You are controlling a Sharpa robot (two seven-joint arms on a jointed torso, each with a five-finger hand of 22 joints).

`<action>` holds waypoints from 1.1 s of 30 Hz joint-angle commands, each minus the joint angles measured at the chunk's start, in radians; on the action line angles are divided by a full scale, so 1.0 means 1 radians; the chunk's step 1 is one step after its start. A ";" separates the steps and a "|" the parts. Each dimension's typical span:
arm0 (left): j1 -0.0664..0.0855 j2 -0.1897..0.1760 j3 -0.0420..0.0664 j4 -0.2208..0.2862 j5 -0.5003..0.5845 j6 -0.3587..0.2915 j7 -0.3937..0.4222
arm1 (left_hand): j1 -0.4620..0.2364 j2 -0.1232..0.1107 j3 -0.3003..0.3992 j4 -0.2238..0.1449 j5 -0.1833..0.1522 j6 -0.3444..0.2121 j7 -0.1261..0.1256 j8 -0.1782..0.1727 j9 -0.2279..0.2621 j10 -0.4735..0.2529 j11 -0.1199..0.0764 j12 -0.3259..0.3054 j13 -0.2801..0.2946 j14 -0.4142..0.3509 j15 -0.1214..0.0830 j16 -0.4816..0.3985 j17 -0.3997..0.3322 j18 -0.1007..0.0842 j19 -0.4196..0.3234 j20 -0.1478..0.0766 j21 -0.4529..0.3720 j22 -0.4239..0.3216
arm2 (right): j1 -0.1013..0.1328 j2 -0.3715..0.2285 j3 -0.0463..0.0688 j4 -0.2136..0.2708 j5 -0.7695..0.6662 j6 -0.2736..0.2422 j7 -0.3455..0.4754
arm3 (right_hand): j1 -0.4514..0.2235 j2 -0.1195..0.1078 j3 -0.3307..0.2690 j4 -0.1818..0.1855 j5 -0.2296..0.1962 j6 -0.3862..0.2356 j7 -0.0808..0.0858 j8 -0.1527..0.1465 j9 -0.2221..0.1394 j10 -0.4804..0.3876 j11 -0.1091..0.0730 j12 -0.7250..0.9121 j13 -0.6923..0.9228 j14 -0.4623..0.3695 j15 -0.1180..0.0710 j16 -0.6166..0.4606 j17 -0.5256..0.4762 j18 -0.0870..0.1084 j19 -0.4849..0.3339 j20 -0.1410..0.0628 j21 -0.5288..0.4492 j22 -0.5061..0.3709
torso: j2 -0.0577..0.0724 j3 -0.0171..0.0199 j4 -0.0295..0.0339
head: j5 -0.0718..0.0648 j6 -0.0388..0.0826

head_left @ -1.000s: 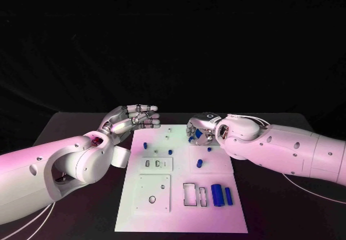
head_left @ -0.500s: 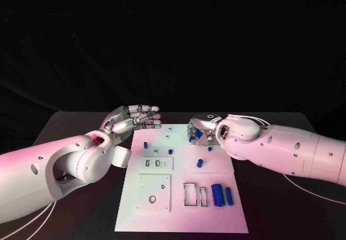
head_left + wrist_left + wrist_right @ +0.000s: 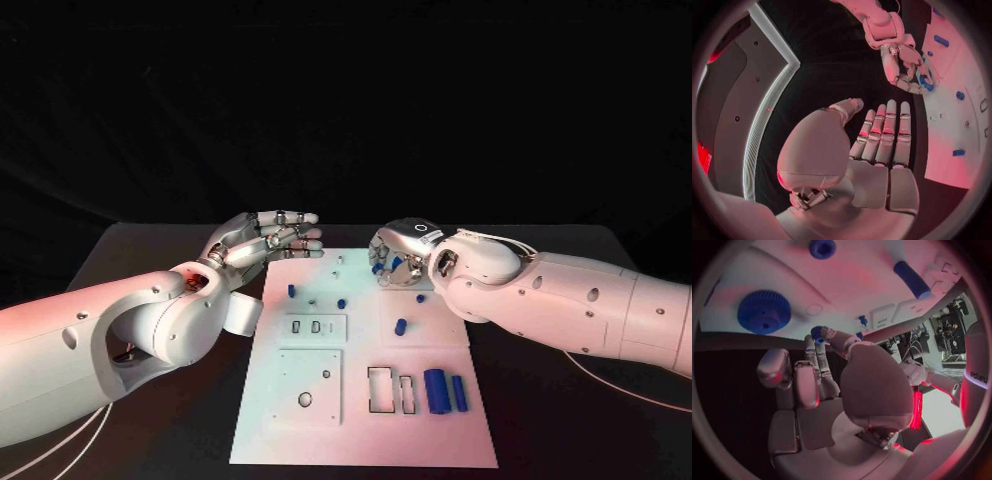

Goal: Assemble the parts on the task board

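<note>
The white task board point(image 3: 361, 420) lies in the middle of the table. My right hand point(image 3: 402, 252) hovers over its far right corner. In the right wrist view, the thumb and a fingertip of that hand point(image 3: 817, 375) pinch a small blue part point(image 3: 816, 332). A large blue gear point(image 3: 764, 311) lies on the board just beyond the fingers. My left hand point(image 3: 270, 238) hangs at the board's far left corner, fingers straight and together, holding nothing point(image 3: 879, 145). Small blue pegs point(image 3: 340, 302) stand in the board's middle.
Two long blue pieces point(image 3: 434, 388) lie side by side at the near right of the board, beside an open rectangular slot point(image 3: 379, 388). A raised white plate with an oval hole point(image 3: 306, 398) sits near left. Dark table point(image 3: 144, 250) surrounds the board.
My right hand has risen a little and drawn slightly toward the far edge of the board. The left hand has stayed where it was.
</note>
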 commanded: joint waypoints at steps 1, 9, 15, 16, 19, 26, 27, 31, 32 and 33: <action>0.003 0.001 0.001 -0.007 0.002 0.015 0.015 | -0.008 0.000 0.007 0.001 -0.004 -0.008 0.037 0.005 0.002 0.005 0.002 0.003 0.000 0.002 0.004 0.007 0.001 0.015 0.005 -0.002 0.003 -0.001 | 0.000 0.020 0.002 -0.008 -0.011 -0.077 -0.024 | 0.028 0.023 0.010 0.001 0.001 -0.008 0.004 0.003 0.043 0.024 -0.022 -0.003 0.015 0.039 -0.006 0.005 -0.002 -0.010 -0.004 -0.007 0.006 0.001 | 0.002 0.0006 -0.0004 | 0.005 0.000; 0.010 0.001 0.001 -0.022 0.002 0.015 0.018 | -0.009 0.001 0.009 0.000 -0.004 -0.008 0.036 0.006 0.002 0.005 0.002 0.003 0.000 0.002 0.004 0.007 0.001 0.015 0.005 -0.002 0.003 -0.002 | 0.001 0.090 0.003 -0.077 0.011 -0.142 -0.031 | 0.024 0.015 0.027 -0.001 0.018 -0.019 0.007 0.002 0.055 0.018 -0.019 -0.010 0.019 0.039 -0.004 0.007 -0.003 -0.010 -0.007 -0.005 0.008 0.006 | 0.003 -0.0014 0.0009 | 0.002 0.003; 0.012 0.003 0.001 -0.024 0.002 0.016 0.018 | -0.009 0.001 0.009 0.000 -0.004 -0.008 0.036 0.006 0.002 0.005 0.002 0.003 0.000 0.002 0.004 0.007 0.001 0.015 0.005 -0.002 0.003 -0.002 | 0.001 0.129 0.004 -0.114 0.026 -0.146 -0.023 | 0.021 0.013 0.032 -0.001 0.021 -0.023 0.008 0.001 0.059 0.015 -0.018 -0.013 0.020 0.038 -0.004 0.007 -0.004 -0.010 -0.008 -0.003 0.008 0.006 | 0.006 -0.0009 0.0017 | 0.001 0.004; 0.013 0.003 0.001 -0.025 0.002 0.016 0.018 | -0.009 0.001 0.009 0.000 -0.004 -0.008 0.036 0.006 0.002 0.005 0.002 0.003 0.000 0.002 0.004 0.007 0.001 0.015 0.005 -0.002 0.003 -0.002 | 0.001 0.135 0.004 -0.120 0.028 -0.144 -0.022 | 0.020 0.012 0.034 -0.001 0.021 -0.025 0.008 0.001 0.059 0.014 -0.017 -0.014 0.020 0.038 -0.003 0.007 -0.004 -0.010 -0.009 -0.003 0.008 0.007 | 0.005 -0.0008 0.0017 | 0.001 0.003; 0.014 0.004 0.001 -0.025 0.002 0.016 0.018 | -0.009 0.001 0.009 0.000 -0.004 -0.008 0.036 0.006 0.002 0.005 0.002 0.003 0.000 0.002 0.004 0.007 0.001 0.015 0.005 -0.002 0.003 -0.002 | 0.001 0.150 0.004 -0.132 0.032 -0.136 -0.019 | 0.019 0.011 0.037 -0.001 0.021 -0.028 0.009 -0.001 0.061 0.011 -0.016 -0.017 0.020 0.038 -0.002 0.007 -0.005 -0.010 -0.009 -0.002 0.008 0.007 | 0.006 -0.0007 0.0032 | 0.001 0.003; 0.018 0.004 0.001 -0.025 0.002 0.017 0.019 | -0.013 0.001 0.013 -0.002 -0.003 -0.010 0.037 0.007 0.002 0.005 0.002 0.003 0.000 0.002 0.004 0.008 0.002 0.015 0.005 -0.002 0.003 -0.002 | -0.005 0.173 0.004 -0.158 0.043 -0.109 -0.014 | 0.016 0.010 0.041 -0.001 0.021 -0.033 0.011 -0.002 0.063 0.007 -0.014 -0.020 0.021 0.037 -0.001 0.007 -0.007 -0.009 -0.012 0.000 0.006 0.005 | 0.011 -0.0034 0.0088 | -0.003 0.003; 0.019 0.004 0.001 -0.025 0.002 0.017 0.019 | -0.013 0.001 0.013 -0.002 -0.003 -0.010 0.037 0.007 0.002 0.005 0.002 0.003 0.000 0.002 0.004 0.008 0.002 0.015 0.005 -0.002 0.003 -0.002 | -0.006 0.174 0.004 -0.160 0.044 -0.105 -0.014 | 0.016 0.010 0.041 -0.001 0.021 -0.033 0.011 -0.002 0.063 0.007 -0.014 -0.020 0.021 0.037 -0.001 0.007 -0.007 -0.009 -0.012 0.000 0.006 0.005 | 0.012 -0.0043 0.0101 | -0.004 0.004; 0.024 0.004 0.001 -0.027 0.002 0.017 0.019 | -0.013 0.001 0.013 -0.002 -0.003 -0.010 0.037 0.007 0.002 0.005 0.002 0.003 0.000 0.002 0.004 0.008 0.002 0.015 0.005 -0.002 0.003 -0.002 | -0.010 0.183 0.004 -0.165 0.047 -0.092 -0.014 | 0.016 0.009 0.042 -0.001 0.022 -0.033 0.011 -0.003 0.064 0.007 -0.014 -0.021 0.021 0.037 -0.001 0.008 -0.006 -0.009 -0.012 0.000 0.007 0.006 | 0.015 -0.0054 0.0112 | -0.003 0.003; 0.025 0.004 0.001 -0.028 0.002 0.017 0.019 | -0.013 0.001 0.013 -0.002 -0.003 -0.010 0.037 0.007 0.002 0.005 0.002 0.003 0.000 0.002 0.004 0.008 0.002 0.015 0.005 -0.002 0.003 -0.002 | -0.010 0.185 0.004 -0.166 0.048 -0.090 -0.014 | 0.016 0.009 0.042 -0.001 0.022 -0.033 0.011 -0.003 0.064 0.007 -0.014 -0.021 0.021 0.037 -0.001 0.008 -0.006 -0.009 -0.012 0.000 0.007 0.006 | 0.016 -0.0057 0.0115 | -0.003 0.002; 0.025 0.003 0.001 -0.028 0.002 0.018 0.019 | -0.013 0.001 0.013 -0.002 -0.003 -0.010 0.037 0.007 0.002 0.005 0.002 0.003 0.000 0.002 0.004 0.008 0.002 0.015 0.005 -0.002 0.003 -0.002 | -0.011 0.186 0.004 -0.167 0.048 -0.088 -0.014 | 0.016 0.009 0.042 -0.001 0.022 -0.033 0.011 -0.003 0.064 0.007 -0.014 -0.021 0.021 0.037 -0.001 0.008 -0.006 -0.009 -0.012 0.000 0.007 0.006 | 0.015 -0.0058 0.0114 | -0.002 0.001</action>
